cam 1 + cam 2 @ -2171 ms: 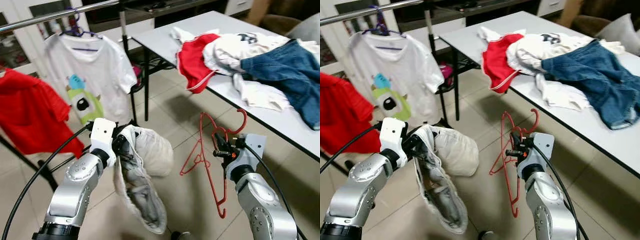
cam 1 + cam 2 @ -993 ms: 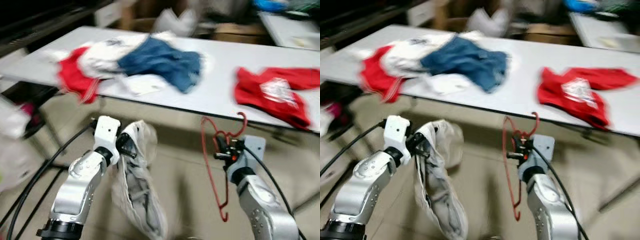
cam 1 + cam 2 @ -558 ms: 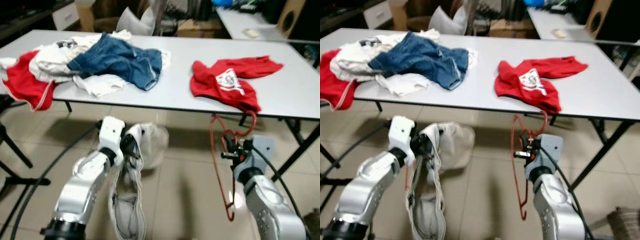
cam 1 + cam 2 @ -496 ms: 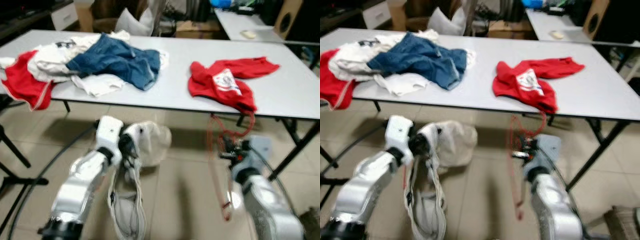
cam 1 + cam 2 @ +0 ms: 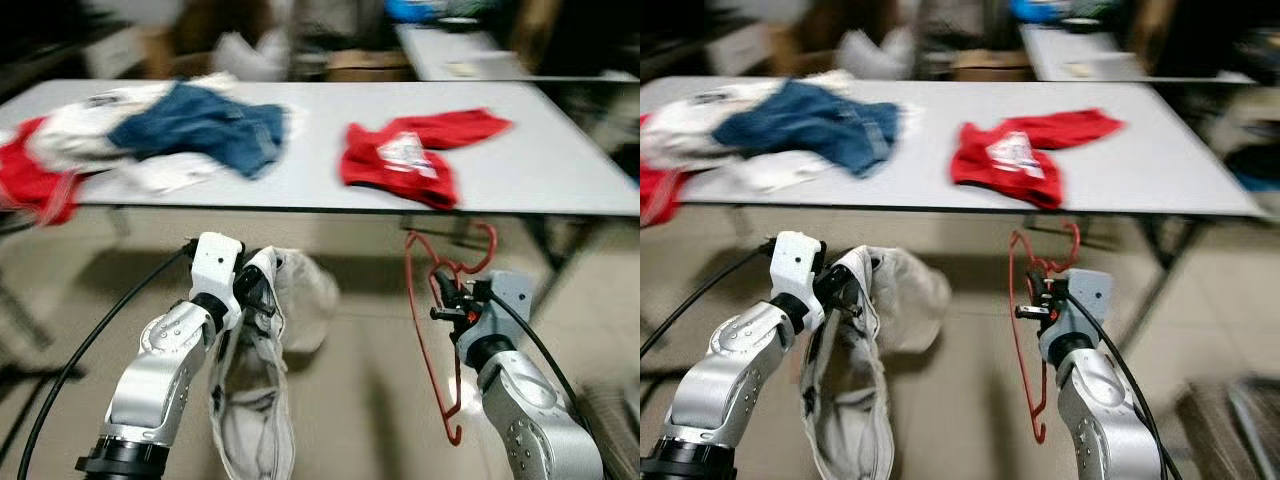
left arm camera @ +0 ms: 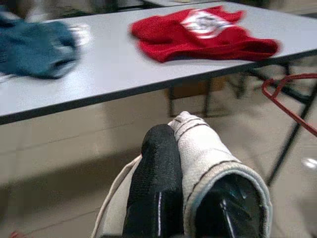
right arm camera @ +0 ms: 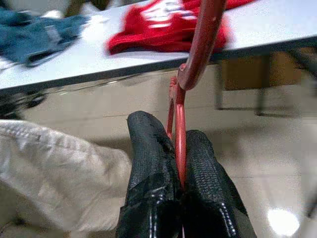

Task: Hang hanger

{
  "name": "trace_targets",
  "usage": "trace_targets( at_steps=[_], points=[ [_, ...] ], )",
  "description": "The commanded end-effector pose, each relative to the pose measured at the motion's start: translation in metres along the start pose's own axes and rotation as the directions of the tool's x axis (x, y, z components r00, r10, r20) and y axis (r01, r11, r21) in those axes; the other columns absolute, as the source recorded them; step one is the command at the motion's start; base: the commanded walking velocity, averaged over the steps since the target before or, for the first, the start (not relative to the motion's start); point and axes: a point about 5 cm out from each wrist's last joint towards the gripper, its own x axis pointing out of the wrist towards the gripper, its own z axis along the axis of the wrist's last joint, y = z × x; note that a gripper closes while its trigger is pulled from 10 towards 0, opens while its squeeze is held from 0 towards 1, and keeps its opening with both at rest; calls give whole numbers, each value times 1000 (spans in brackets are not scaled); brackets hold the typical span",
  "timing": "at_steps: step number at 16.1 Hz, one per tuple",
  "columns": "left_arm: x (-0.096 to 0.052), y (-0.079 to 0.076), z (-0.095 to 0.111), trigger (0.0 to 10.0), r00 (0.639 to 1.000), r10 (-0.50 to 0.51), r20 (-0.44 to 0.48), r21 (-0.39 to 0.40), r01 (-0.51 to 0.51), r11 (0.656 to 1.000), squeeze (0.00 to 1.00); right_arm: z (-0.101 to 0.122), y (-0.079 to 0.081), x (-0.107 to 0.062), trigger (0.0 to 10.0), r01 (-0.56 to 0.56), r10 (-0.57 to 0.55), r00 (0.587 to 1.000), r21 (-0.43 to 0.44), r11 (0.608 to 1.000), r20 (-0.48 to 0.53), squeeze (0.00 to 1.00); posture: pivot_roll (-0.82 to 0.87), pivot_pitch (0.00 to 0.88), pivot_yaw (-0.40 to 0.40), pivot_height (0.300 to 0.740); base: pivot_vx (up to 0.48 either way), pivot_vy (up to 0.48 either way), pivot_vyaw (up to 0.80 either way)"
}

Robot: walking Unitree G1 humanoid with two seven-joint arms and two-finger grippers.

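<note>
Far left on the long grey table (image 5: 560, 170), the pile of red and white laundry (image 5: 45, 160) sits with the blue jeans (image 5: 200, 125) heaped beside it, all a bit smeared. The camera has swung since half a second ago: the whole table scene has slid leftwards in the head views, so the pile is now cut by the frame edge, but nothing on the table itself has shifted.

In front, the left gripper (image 5: 250, 290) is raised before the table, its fingers (image 6: 156, 173) pinched together on the pale grey-white garment (image 5: 255, 400), which hangs limp towards the tiled floor (image 5: 370, 400). The cloth droops in the same long fold as before; the grip has not changed.

Moving right, the red shirt with a white print (image 5: 410, 160) lies mid-table, well apart from the jeans. It sat further right in the earlier pictures, again the camera's doing.

Then the right gripper (image 5: 445, 300), held up below the table edge, fingers (image 7: 148, 163) squeezed shut on the red wire hanger (image 5: 425, 330). The hanger stands upright, hook (image 5: 475, 250) at the top just under the table's rim, its body trailing down past the wrist. Half a second ago this arm was a blur; now it reads sharp, with the hanger held the same way.
</note>
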Motion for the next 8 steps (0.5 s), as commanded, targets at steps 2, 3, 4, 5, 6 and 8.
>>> trace_targets(
  at_steps=[2,3,4,5,6,8],
  points=[
    [4,3,22,10000,995,4,101,-1,-4,1000,0,7,-1,0,10000,-14,15,1000,-34,999,19,0,-171,0,42,740,0,0,-800],
    [4,3,24,10000,994,2,112,-10,-1,1000,0,8,-1,-1,10000,-24,25,999,-46,999,20,0,-172,0,42,740,0,0,-800],
    [3,4,25,10000,993,2,114,-13,-1,1000,0,10,-1,-1,10000,-36,37,999,-57,998,21,0,-172,0,42,740,0,0,-800],
    [3,4,26,10000,992,-1,122,-23,4,1000,0,12,-1,-2,10000,-57,59,998,-87,995,24,0,-172,0,40,740,0,0,-800],
    [4,4,27,10000,992,-2,123,-24,5,1000,0,13,-1,-2,10000,-64,66,997,-95,993,27,0,-174,0,38,740,255,0,-800],
    [5,4,29,10000,991,-1,132,-26,4,1000,0,17,1,-3,10000,-103,109,994,-140,985,33,0,-175,0,36,740,281,0,0]
  ],
)
